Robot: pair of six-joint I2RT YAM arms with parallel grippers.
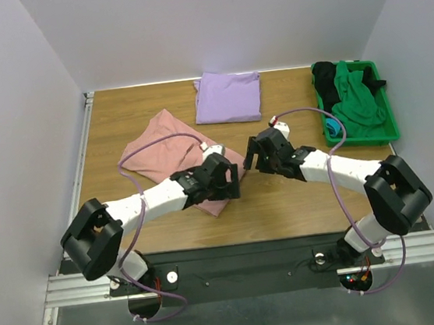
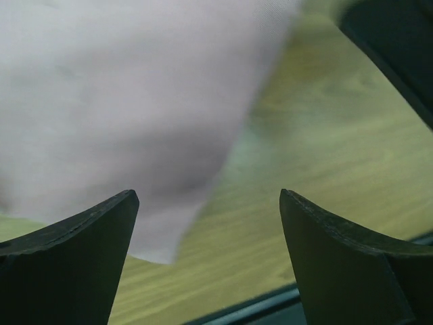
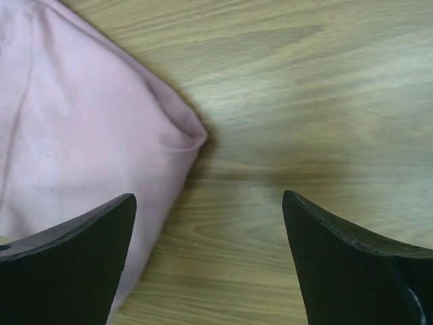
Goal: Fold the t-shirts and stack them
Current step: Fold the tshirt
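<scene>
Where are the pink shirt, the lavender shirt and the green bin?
pink shirt (image 1: 160,141): top view, its far left part.
lavender shirt (image 1: 228,97): top view, its middle.
green bin (image 1: 364,142): top view, its near rim.

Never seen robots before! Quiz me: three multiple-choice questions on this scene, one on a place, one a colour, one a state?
1. Where is the lavender shirt? A. far edge of the table B. between the arm bases C. in a tool
2. Colour of the bin? A. red B. green C. blue
3. The left tool and right tool are? A. both open, empty B. both shut on cloth C. one shut
Answers: 1A, folded by the back wall; 2B, green rim; 3A, fingers apart, gripping nothing.
</scene>
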